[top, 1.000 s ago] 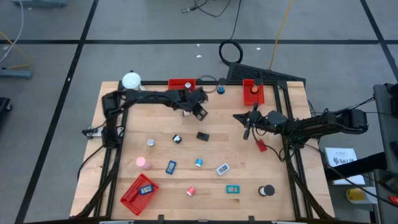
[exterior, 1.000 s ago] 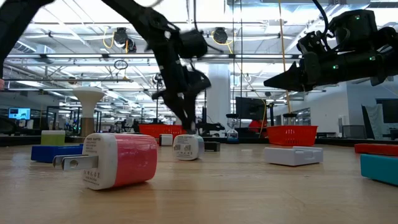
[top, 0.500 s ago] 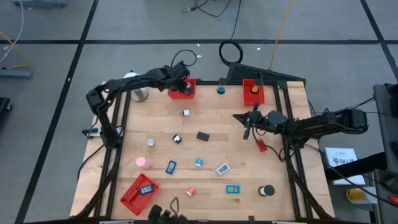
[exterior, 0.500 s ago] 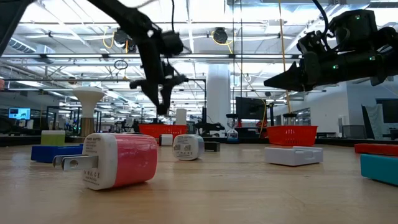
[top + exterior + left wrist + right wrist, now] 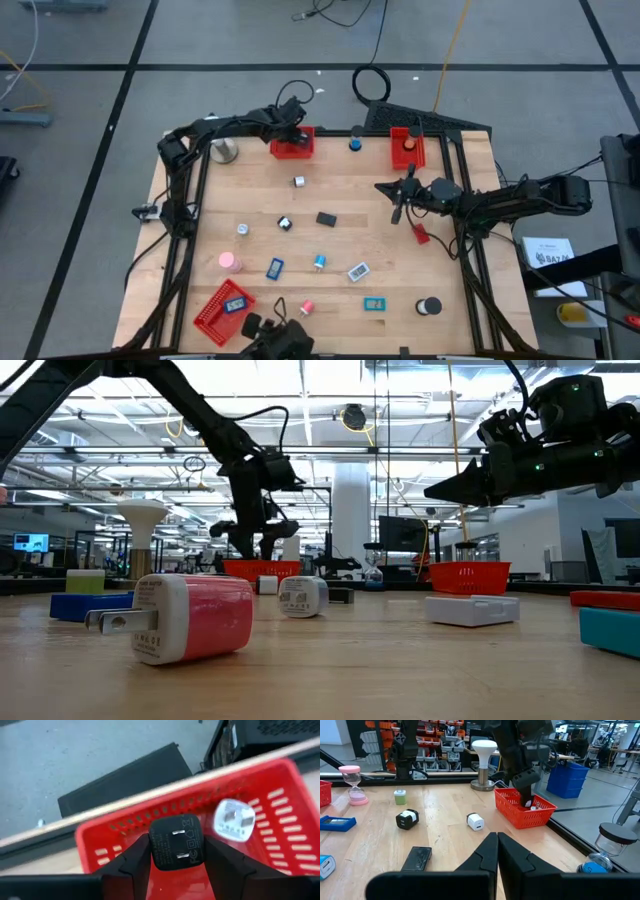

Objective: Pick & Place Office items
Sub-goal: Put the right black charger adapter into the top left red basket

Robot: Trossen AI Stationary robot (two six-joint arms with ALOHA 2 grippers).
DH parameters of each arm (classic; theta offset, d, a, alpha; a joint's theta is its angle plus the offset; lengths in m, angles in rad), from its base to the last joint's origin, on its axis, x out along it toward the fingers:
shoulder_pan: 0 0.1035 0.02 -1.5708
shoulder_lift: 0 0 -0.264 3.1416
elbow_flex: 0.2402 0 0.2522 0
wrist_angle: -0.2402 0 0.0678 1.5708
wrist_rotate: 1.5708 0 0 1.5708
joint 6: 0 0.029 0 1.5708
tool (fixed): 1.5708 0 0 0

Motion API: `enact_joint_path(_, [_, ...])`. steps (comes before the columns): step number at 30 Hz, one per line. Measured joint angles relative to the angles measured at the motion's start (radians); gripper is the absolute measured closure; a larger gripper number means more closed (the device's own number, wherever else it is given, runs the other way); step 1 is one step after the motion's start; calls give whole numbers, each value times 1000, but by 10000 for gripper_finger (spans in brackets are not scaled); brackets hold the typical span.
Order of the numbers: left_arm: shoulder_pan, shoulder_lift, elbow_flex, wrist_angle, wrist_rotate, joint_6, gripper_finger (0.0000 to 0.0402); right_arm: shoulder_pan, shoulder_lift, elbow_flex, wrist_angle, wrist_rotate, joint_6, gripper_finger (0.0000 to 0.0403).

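Wooden planks formed the table (image 5: 340, 240), which stood on a grey floor crossed by dark lines; beyond it the low view showed a wide hall with ceiling trusses, bright lights and shelving. At the far edge, the left gripper (image 5: 176, 851) hung over a red mesh tray (image 5: 293, 143), its fingers clamped on a black plug adapter (image 5: 175, 841) whose face bore small certification marks too fine to read. A white adapter (image 5: 234, 819) lay inside that tray. The right gripper (image 5: 397, 213) hovered near the table's right side, fingers fully closed and empty. Other office items (image 5: 320, 262) lay scattered across the planks, among them a pink and white charger (image 5: 193, 616) with an unreadable label.
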Motion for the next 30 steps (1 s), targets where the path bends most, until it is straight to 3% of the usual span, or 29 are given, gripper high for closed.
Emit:
enact_joint_path(20, [2,34,-3,35,69,-57,240,0,0,0,0,0,1,403])
enact_joint_path(30, [-8,57,-2,53,53,-71,232,0,0,0,2,0,1,403])
